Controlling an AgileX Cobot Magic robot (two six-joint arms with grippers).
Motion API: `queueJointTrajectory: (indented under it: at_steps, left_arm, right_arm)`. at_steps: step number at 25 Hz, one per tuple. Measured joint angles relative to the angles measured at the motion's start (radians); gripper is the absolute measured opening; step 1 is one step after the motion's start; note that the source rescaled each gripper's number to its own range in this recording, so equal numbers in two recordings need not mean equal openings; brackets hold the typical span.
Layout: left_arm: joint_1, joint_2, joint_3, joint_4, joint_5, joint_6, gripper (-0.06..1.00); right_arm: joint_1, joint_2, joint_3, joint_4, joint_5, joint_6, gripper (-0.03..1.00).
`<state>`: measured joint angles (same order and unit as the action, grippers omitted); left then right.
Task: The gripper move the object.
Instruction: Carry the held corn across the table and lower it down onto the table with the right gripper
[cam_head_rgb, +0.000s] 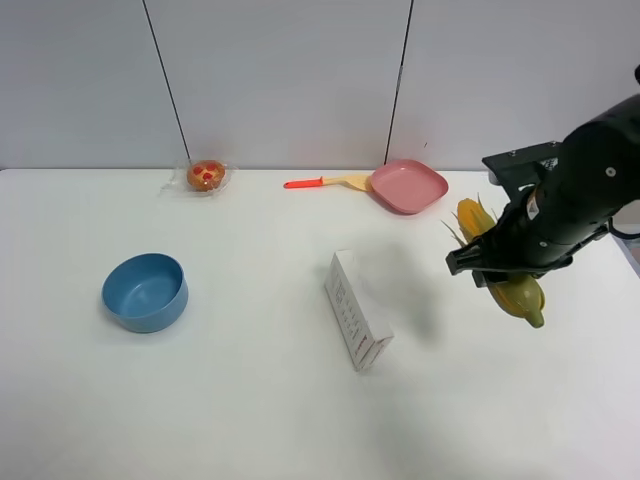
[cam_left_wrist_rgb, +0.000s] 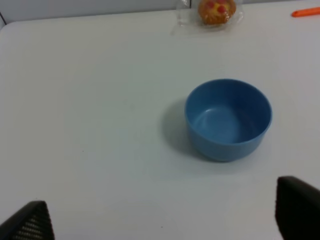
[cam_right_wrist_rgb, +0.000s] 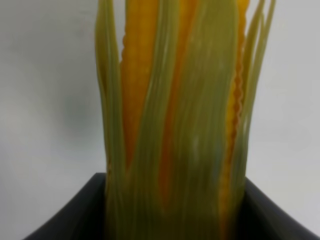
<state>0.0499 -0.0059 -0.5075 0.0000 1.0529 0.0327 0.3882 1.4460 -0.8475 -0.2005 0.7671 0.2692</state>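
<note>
The right gripper has its fingers clamped across the middle of the toy corn cob. It holds the cob at the 3 o'clock side of the worktop, apparently clear of the surface. The husk looks smooth and the hold is narrow, so a quick swing may let the cob swivel or slip out. The white box sits at the cob's 9 o'clock, and a low carry that way could topple it. The left gripper hangs empty, fingers apart, near the blue bowl.
</note>
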Motion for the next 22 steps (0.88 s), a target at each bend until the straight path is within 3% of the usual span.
queueJointTrajectory:
  at_steps: [9, 22]
  left_arm:
    - [0.0, 0.0, 0.0, 0.0, 0.0, 0.0, 1.0]
    - [0.0, 0.0, 0.0, 0.0, 0.0, 0.0, 1.0]
  right_arm:
    - [-0.105, -0.001, 0.142, -0.059, -0.339, 0.006, 0.0]
    - [-0.129, 0.259, 0.151, -0.058, -0.652, 0.007, 0.0]
